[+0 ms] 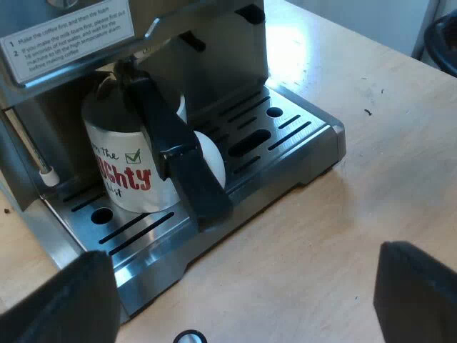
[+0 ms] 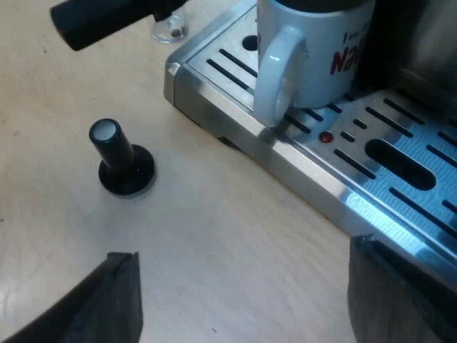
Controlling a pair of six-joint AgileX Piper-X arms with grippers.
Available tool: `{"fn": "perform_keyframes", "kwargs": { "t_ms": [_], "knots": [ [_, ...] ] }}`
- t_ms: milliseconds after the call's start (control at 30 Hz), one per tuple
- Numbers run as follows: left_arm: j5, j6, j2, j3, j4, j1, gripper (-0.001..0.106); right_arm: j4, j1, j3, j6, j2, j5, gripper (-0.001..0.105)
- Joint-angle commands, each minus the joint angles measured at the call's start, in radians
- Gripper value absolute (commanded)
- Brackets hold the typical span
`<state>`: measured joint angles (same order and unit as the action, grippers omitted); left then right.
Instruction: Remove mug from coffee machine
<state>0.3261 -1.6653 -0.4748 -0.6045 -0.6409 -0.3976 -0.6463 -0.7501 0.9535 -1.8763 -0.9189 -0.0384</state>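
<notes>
Machine point(image 1: 214, 71): mug is carried on its drip tray point(image 1: 300, 132), under the dark holder handle point(image 1: 178, 153).
Mug point(image 2: 314, 50): upright, long axis vertical; mug handle point(image 2: 275, 78) is turned twd the right gripper.
Right gripper point(image 2: 246, 286): fingers apart, nothing held; mug lies just ahead, so this is judged the nearer arm.
Left gripper point(image 1: 243, 293): fingers apart, empty; mug ahead across the tray, farther off.
Tamper point(image 2: 123, 163): stood on table point(image 2: 214, 214), near tray edge, apart from mug.

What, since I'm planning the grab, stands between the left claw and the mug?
The holder's dark handle, locked into the espresso machine, slants across the mug, between it and the left claw. Toward the right claw, nothing visible blocks the mug.
</notes>
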Motion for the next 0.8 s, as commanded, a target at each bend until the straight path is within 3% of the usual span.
{"fn": "perform_keyframes", "kwargs": {
  "t_ms": [33,500,800],
  "knots": [
    [-0.004,0.009,-0.003,-0.006,0.017,-0.004,0.077,0.033,-0.003,0.01,-0.005,-0.017,-0.002,0.063],
    [-0.004,0.009,-0.003,-0.006,0.017,-0.004,0.077,0.043,-0.003,0.01,-0.002,-0.16,-0.002,0.063],
    [-0.004,0.009,-0.003,-0.006,0.017,-0.004,0.077,0.091,-0.003,0.008,0.077,-0.247,-0.035,0.063]
  ]
}}
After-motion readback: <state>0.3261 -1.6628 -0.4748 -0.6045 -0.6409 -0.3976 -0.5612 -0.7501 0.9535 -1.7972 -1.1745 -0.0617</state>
